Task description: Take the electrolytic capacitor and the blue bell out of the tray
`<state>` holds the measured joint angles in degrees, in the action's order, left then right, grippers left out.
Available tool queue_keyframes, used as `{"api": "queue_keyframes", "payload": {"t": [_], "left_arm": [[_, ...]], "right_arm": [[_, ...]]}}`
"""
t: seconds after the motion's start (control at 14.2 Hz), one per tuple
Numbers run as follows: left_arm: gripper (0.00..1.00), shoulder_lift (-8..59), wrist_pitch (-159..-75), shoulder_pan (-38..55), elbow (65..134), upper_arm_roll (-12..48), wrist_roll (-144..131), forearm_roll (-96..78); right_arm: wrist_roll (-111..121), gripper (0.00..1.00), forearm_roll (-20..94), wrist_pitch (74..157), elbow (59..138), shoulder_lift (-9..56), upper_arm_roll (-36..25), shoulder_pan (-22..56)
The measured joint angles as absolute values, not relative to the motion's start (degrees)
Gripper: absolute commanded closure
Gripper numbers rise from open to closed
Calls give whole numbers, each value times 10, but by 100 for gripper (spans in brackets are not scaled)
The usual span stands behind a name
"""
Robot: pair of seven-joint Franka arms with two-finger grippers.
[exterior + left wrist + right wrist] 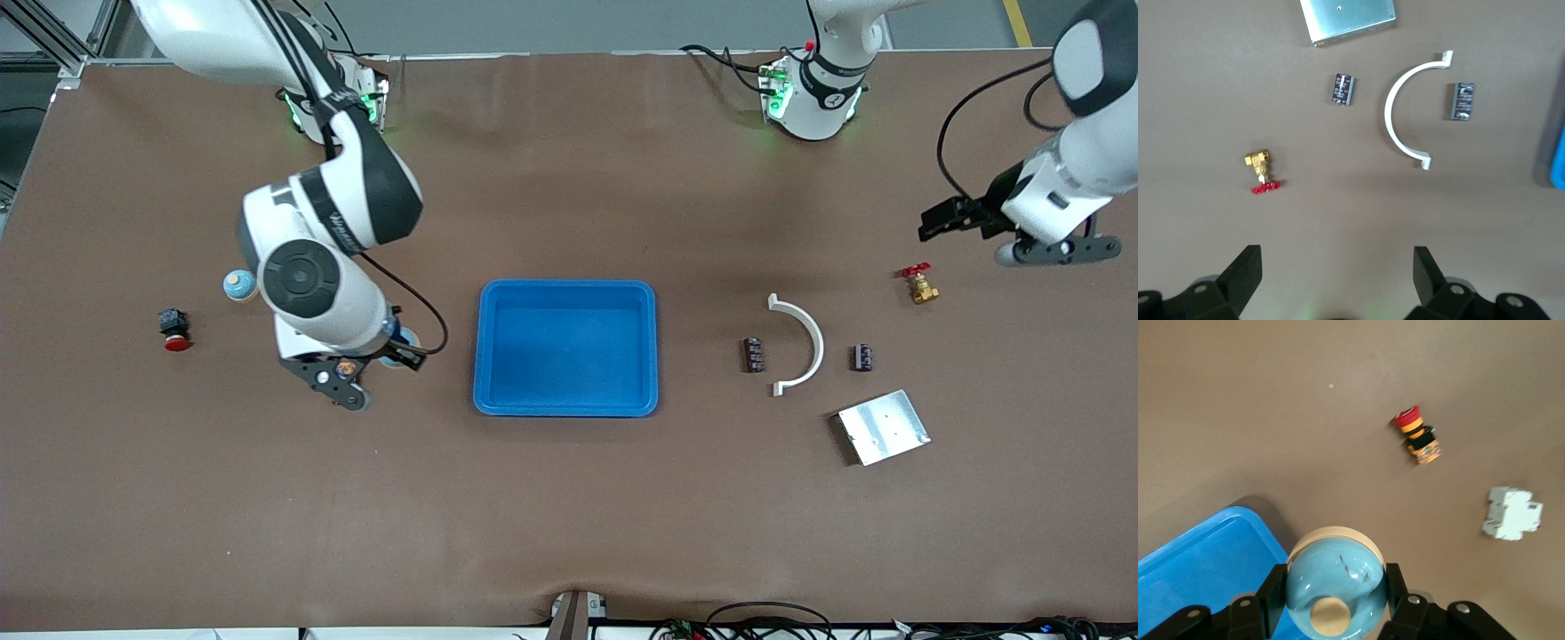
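The right gripper (pixel 1335 603) clamps the pale blue bell (pixel 1333 583) above the brown table (pixel 569 516) beside the blue tray (pixel 566 348), while the left gripper (pixel 1338 267) hangs wide open over bare tabletop near two capacitors (pixel 754 355) at its end.

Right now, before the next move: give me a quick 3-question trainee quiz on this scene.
1. True or false: the right gripper, beside the blue tray, is shut on the bell.
2. What lies between the two capacitors? A) a white curved bracket B) a screwdriver C) a red cup
3. Fill in: the left gripper, up in the air near the brass valve, is ____ and holds nothing.

Key: 1 true; 2 A; 3 open.
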<state>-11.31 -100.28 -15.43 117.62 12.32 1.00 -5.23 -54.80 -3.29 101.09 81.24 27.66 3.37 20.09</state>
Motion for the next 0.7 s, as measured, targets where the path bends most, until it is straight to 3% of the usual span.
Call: {"api": "queue_keyframes", "payload": {"t": [0.42,0.7], "left_arm": [[0,-107,-945,-144,1053,125,-6,-56],[0,-43,-892,-126,951,135,-7,-25]], "right_arm": [[-467,100,-33,1017,865,241,33,165],[-373,100,-33,1097,977,181,32,106]]}}
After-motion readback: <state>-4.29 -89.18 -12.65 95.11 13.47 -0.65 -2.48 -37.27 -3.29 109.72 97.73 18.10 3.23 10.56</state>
